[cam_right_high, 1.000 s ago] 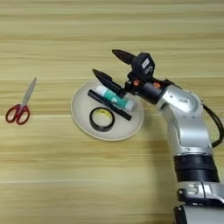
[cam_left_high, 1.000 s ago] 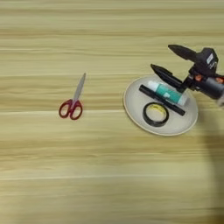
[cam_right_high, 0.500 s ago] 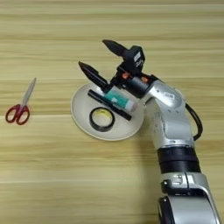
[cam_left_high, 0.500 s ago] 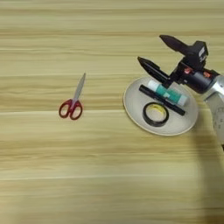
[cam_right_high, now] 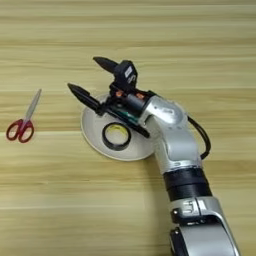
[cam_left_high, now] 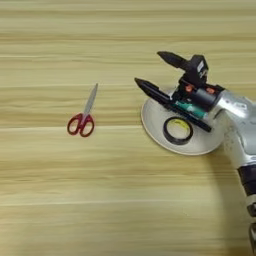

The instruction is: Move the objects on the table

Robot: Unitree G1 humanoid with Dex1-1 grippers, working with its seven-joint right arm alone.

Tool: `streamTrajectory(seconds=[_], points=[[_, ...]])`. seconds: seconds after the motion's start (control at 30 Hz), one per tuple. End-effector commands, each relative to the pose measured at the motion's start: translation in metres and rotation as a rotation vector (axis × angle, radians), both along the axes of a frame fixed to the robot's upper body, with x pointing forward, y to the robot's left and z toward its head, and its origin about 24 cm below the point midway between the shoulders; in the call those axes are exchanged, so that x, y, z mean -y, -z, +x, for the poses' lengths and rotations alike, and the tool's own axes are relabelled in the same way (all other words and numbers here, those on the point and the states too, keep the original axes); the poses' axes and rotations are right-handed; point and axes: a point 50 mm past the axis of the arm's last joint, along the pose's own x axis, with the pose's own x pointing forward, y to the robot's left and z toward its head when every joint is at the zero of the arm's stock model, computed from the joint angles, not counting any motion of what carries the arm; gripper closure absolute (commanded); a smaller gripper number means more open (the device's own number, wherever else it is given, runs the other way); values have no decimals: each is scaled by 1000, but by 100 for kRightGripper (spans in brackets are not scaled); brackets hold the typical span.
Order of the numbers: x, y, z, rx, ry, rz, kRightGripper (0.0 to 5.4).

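My right gripper (cam_left_high: 149, 67) (cam_right_high: 83, 72) is open, its two black fingers spread wide and pointing left, with nothing between them. It hovers over the far left rim of the round beige plate (cam_left_high: 152, 122) (cam_right_high: 90, 135). In the plate lie a black tape roll (cam_left_high: 177, 130) (cam_right_high: 116, 136), a black marker (cam_left_high: 200, 124) and a white-and-teal glue stick (cam_left_high: 192, 110), the last two partly hidden under the gripper's wrist. Red-handled scissors (cam_left_high: 82, 117) (cam_right_high: 22, 125) lie on the wooden table (cam_left_high: 100, 190), well left of the plate.
The silver forearm (cam_right_high: 172, 130) comes up from the bottom right and covers the plate's right side. A black cable (cam_right_high: 202, 140) loops beside the arm.
The open gripper has swung leftward over the plate, from its right side to its left rim. Scissors, plate and the things in it have stayed put.
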Motion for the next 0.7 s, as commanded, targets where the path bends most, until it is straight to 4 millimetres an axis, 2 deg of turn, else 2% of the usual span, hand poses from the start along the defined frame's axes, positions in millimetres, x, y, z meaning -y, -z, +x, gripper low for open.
streamTrajectory(seconds=[0.03, 0.4, 0.7], points=[[-17, -28, 10, 126, -35, -42, 4], [-52, -7, 13, 49, -115, -158, 4], [-76, 0, 17, 27, -151, -223, 4]])
